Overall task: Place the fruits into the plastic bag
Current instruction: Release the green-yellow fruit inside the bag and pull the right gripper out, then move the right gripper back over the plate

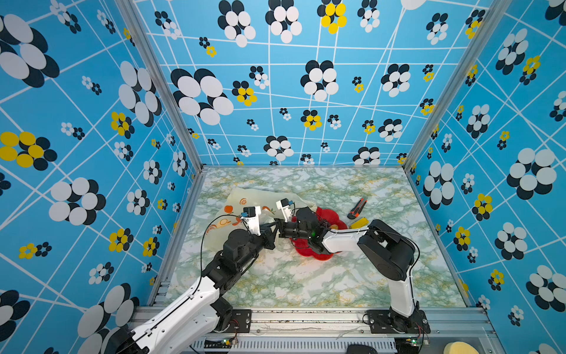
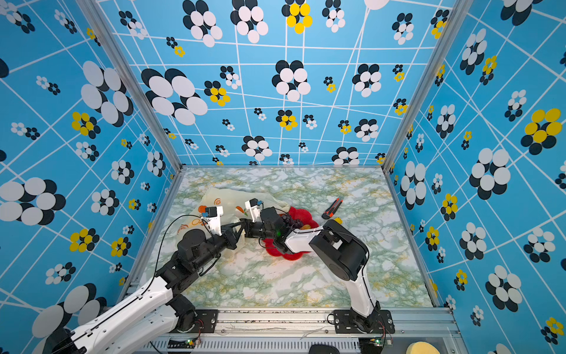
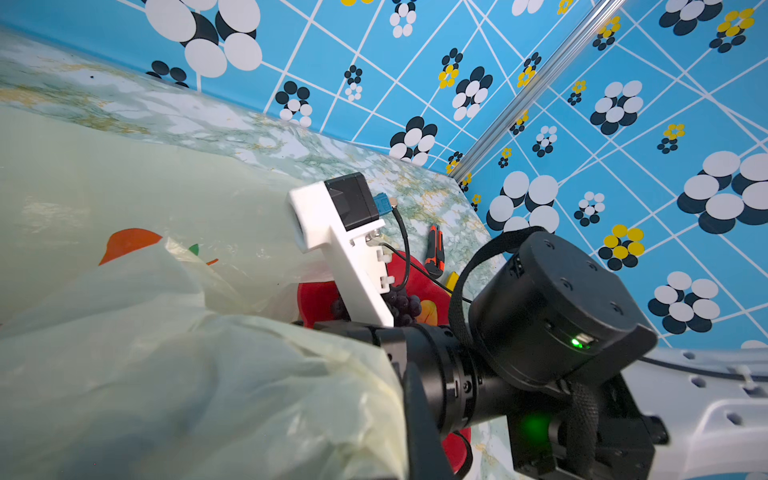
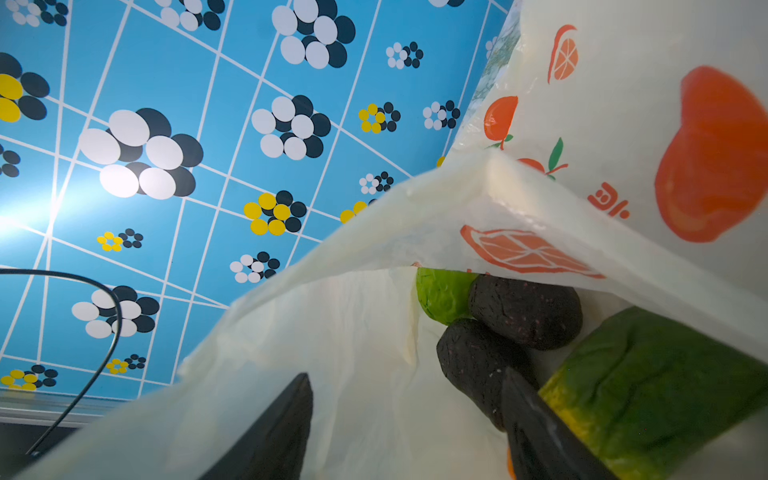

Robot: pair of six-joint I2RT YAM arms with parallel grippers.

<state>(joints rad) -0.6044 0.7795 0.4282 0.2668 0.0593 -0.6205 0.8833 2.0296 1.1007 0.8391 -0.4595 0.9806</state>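
Observation:
The plastic bag (image 1: 245,196) lies crumpled on the left of the table, cream with orange prints. My left gripper (image 1: 272,232) is shut on the bag's rim (image 3: 353,374) and holds the mouth up. My right gripper (image 4: 407,415) is open inside the mouth, nothing between its fingers. In the bag lie two dark oval fruits (image 4: 523,316), a light green piece (image 4: 440,295) and a large green-yellow piece (image 4: 648,382). One finger (image 4: 536,428) is beside the nearer dark fruit. Purple grapes (image 2: 288,219) and a yellow-orange fruit (image 2: 306,227) remain on the red plate (image 1: 309,254).
An orange-black cutter (image 1: 356,208) and a flat yellow strip (image 1: 360,222) lie behind the plate on the right. My right arm (image 1: 343,240) crosses over the plate. A yellow sponge (image 1: 459,348) sits outside the front rail. Walls enclose the table on three sides.

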